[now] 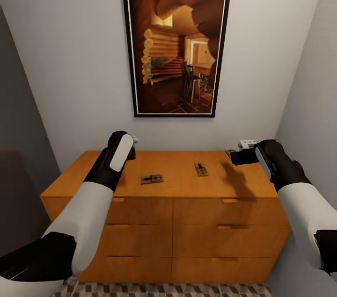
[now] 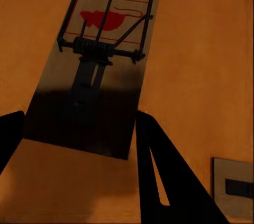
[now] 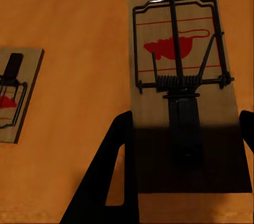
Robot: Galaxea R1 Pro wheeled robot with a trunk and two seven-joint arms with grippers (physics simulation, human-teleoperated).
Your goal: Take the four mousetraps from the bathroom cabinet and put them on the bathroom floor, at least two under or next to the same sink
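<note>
The orange-brown cabinet (image 1: 178, 222) stands against the wall, with mousetraps on its top. Two mousetraps lie in the open middle of the top, one (image 1: 152, 178) to the left and another (image 1: 201, 169) to the right. My left gripper (image 1: 132, 146) hovers over the back left of the top; its fingers (image 2: 164, 176) grip the near end of a third mousetrap (image 2: 100, 65). My right gripper (image 1: 236, 156) is at the back right, and its fingers (image 3: 114, 171) grip a fourth mousetrap (image 3: 182, 86). Both of these traps are held above the wood.
A large framed picture (image 1: 177, 39) hangs on the wall above the cabinet. Walls close in on both sides, and a dark surface (image 1: 18, 194) stands at the left. A strip of patterned floor tiles (image 1: 164, 290) shows below the drawers.
</note>
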